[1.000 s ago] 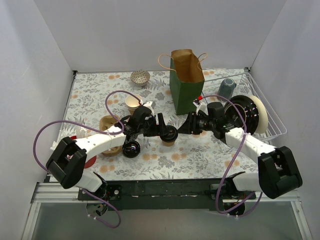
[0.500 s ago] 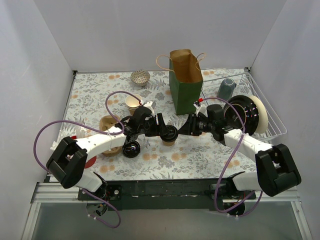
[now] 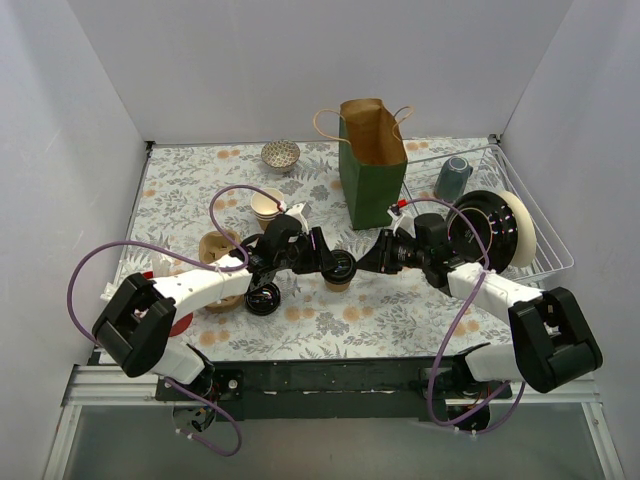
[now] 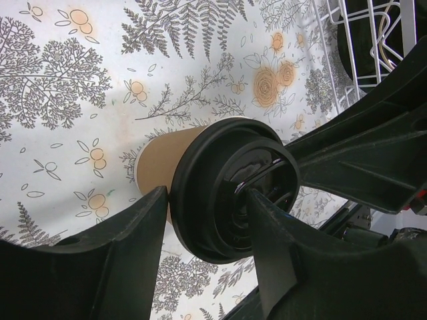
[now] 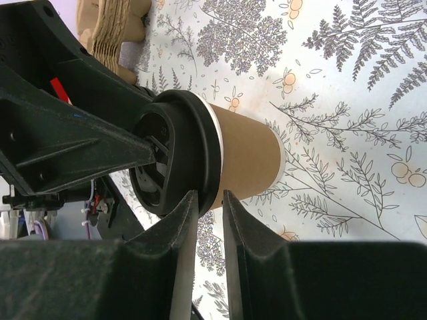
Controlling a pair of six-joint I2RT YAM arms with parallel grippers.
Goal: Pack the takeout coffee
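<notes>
Plain grey walls (image 3: 300,60), floral tabletop (image 3: 190,185)

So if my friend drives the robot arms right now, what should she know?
Left tool: fingers on the black lid of the takeout coffee, pressing or gripping it.
Right tool: nearly shut beside the cup, at the lid rim; whether it grips, I cannot tell.
The cup stands on the table, in front of the open green bag.
Under way: pressing the lid on.
Left: lift the cup into the bag.
</notes>
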